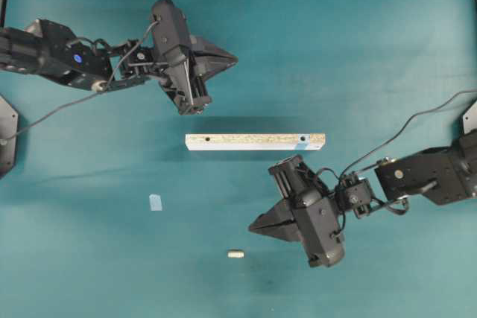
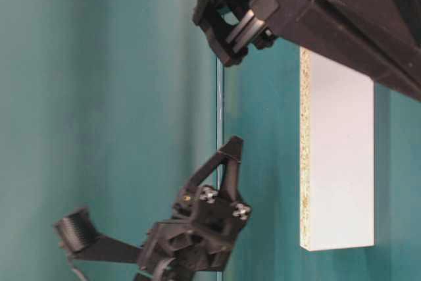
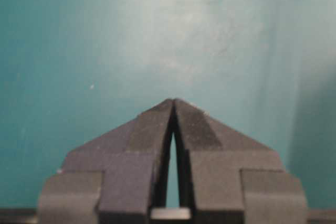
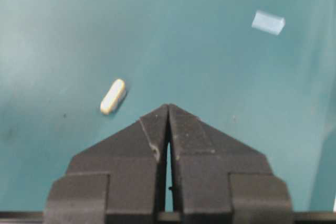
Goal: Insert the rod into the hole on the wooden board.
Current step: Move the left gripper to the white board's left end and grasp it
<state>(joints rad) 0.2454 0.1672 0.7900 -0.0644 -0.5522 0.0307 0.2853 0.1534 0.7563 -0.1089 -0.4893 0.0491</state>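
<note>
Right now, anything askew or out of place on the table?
Mostly fine. The wooden board lies flat, the rod loose and apart from it. One oddity: a stray pale blue tape bit on the mat, away from the board.

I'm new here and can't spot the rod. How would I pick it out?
Start at the long wooden board lying across the middle of the green table. Look toward the near edge, just left of the right gripper: the rod lies there alone. It is a cream, rounded cylinder, unlike the flat pale blue tape bit farther left.
</note>
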